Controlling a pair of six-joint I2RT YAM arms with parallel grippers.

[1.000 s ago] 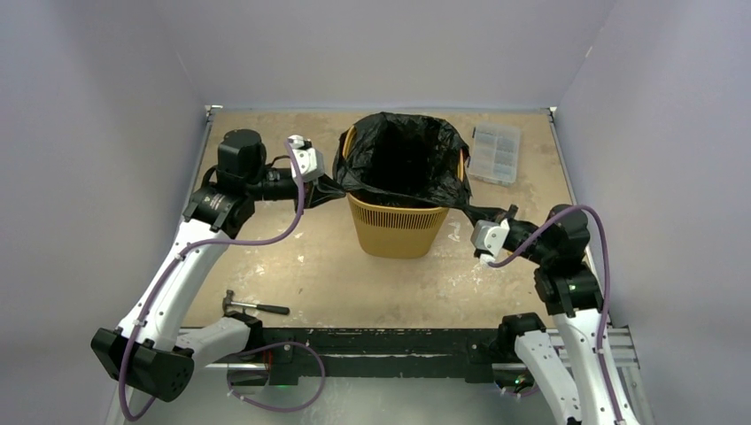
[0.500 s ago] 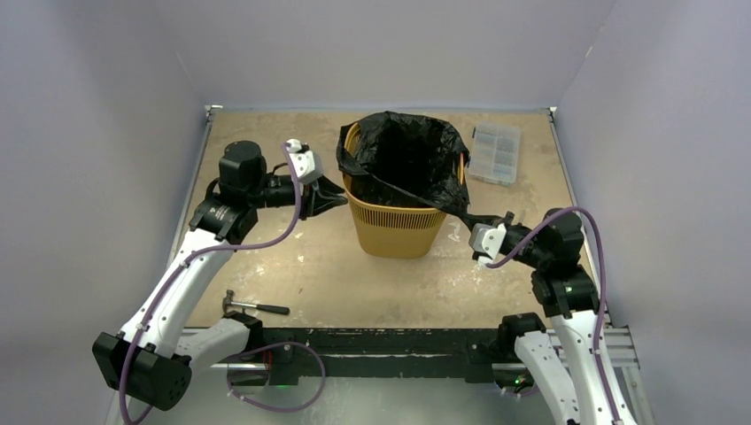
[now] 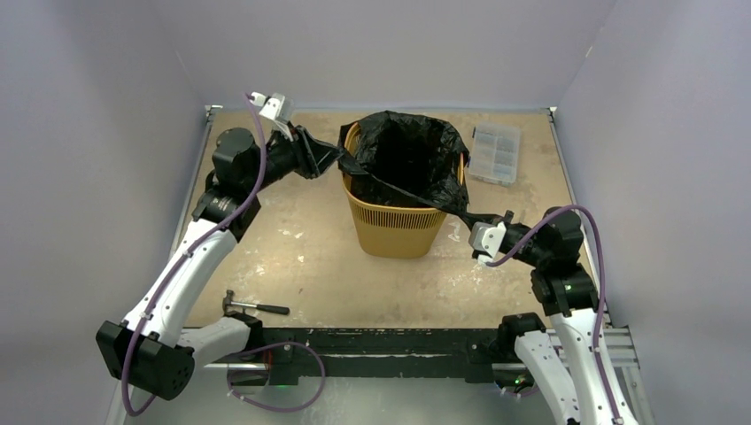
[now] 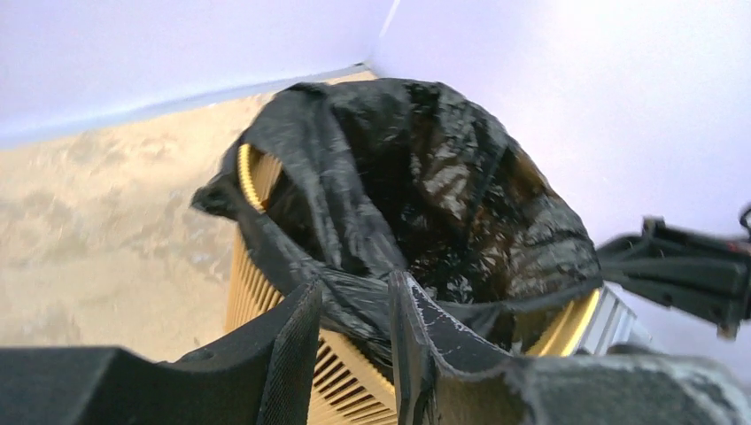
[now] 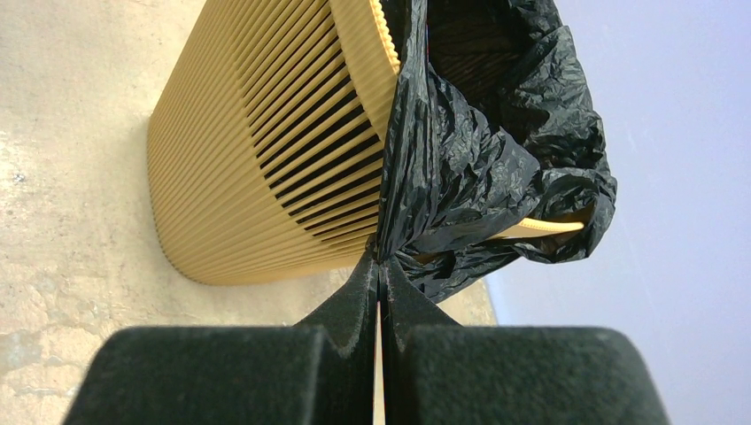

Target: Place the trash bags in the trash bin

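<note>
The orange-yellow mesh trash bin (image 3: 396,226) stands upright mid-table. The glossy black trash bag (image 3: 403,155) sits open inside it, its film draped over the rim. My left gripper (image 3: 335,158) is raised at the bin's left rim. In the left wrist view its jaws (image 4: 354,282) stand apart, with bag film (image 4: 425,195) and the bin rim (image 4: 257,283) showing in the gap. My right gripper (image 3: 467,215) is raised at the bin's right side. In the right wrist view it (image 5: 379,257) is shut on a stretched edge of the bag (image 5: 460,168) beside the bin wall (image 5: 257,150).
A small clear plastic box (image 3: 496,152) lies at the back right, close to the bin. A hammer (image 3: 255,306) lies near the front left edge. Lavender walls close in the table on three sides.
My left gripper let go of the bag's left edge, which sprang back to the bin. It then rose and moved back to the bin's left rim. The right gripper kept its hold, barely moving.
</note>
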